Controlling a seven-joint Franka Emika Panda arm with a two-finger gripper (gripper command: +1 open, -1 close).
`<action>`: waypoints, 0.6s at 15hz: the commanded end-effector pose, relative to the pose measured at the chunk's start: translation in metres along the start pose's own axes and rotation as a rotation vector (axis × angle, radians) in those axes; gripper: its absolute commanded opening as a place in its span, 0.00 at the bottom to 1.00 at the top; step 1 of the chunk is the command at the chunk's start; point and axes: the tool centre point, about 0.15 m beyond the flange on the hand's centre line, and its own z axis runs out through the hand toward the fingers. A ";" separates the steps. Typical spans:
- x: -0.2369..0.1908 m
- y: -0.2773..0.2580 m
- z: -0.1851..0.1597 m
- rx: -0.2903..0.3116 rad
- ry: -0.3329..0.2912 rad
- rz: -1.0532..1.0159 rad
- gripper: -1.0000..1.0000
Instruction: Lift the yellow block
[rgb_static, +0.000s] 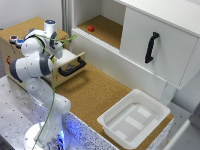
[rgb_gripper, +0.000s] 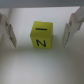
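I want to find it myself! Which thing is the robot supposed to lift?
Look inside the open wooden drawer under the white robot arm. Between the two pale fingers sits a small yellow cube with black markings, the only yellow thing there.

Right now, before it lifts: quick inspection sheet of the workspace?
Surface: cork top, bare in the middle.
Job's things: yellow block between the open fingers, untouched, marked in black.
Clutter: white tray at the exterior view's right; small red item on the cabinet shelf.
Grippers: gripper open, reaching into the open drawer.
Cables: green cable along the arm.
Surroundings: white cabinet door with black handle.
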 end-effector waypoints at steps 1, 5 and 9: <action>0.012 0.012 0.021 0.016 0.020 0.019 0.00; 0.016 0.015 0.024 0.020 0.019 0.024 0.00; 0.018 0.019 0.023 0.022 0.023 0.040 0.00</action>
